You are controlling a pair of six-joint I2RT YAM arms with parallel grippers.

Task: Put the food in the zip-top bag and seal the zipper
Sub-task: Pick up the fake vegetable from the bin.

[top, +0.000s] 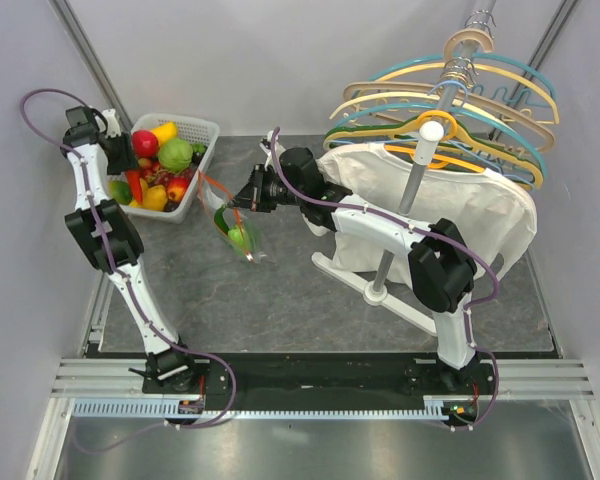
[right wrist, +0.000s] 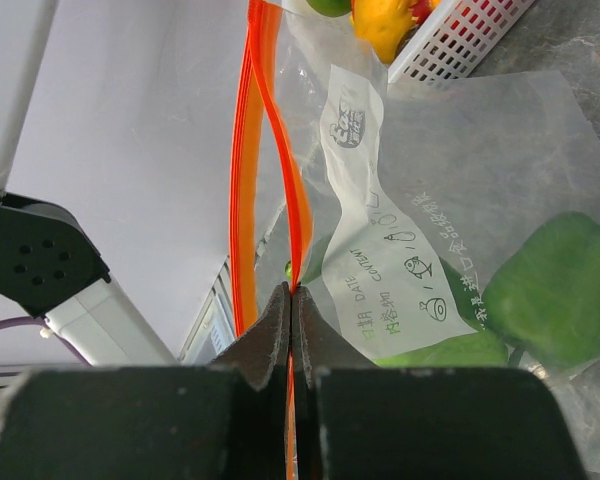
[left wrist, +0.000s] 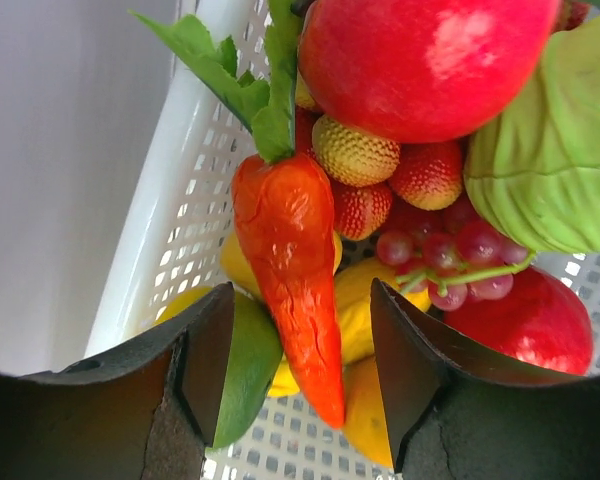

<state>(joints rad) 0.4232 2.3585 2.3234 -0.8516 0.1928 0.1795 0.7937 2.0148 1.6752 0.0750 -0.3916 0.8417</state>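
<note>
The zip-top bag [top: 242, 238] hangs clear of the table with green food [top: 238, 237] inside. My right gripper [top: 236, 201] is shut on one lip of its red-orange zipper [right wrist: 242, 150]; the mouth gapes open. The right wrist view shows the bag [right wrist: 500, 160] with green pieces [right wrist: 555, 290] in it. My left gripper [top: 130, 169] is open inside the white basket [top: 206, 130]. In the left wrist view its jaws [left wrist: 300, 350] stand wide on either side of an orange-red carrot's [left wrist: 285, 250] tip. A red apple [left wrist: 420, 60], strawberries, grapes, a green piece [left wrist: 550, 170] and yellow pieces lie around it.
A rack of coloured hangers [top: 450, 110] on a white stand [top: 380, 290] holds a white shirt [top: 480, 215] at the right. The basket stands at the back left against the grey wall. The table's front rail [top: 310, 375] runs by the arm bases.
</note>
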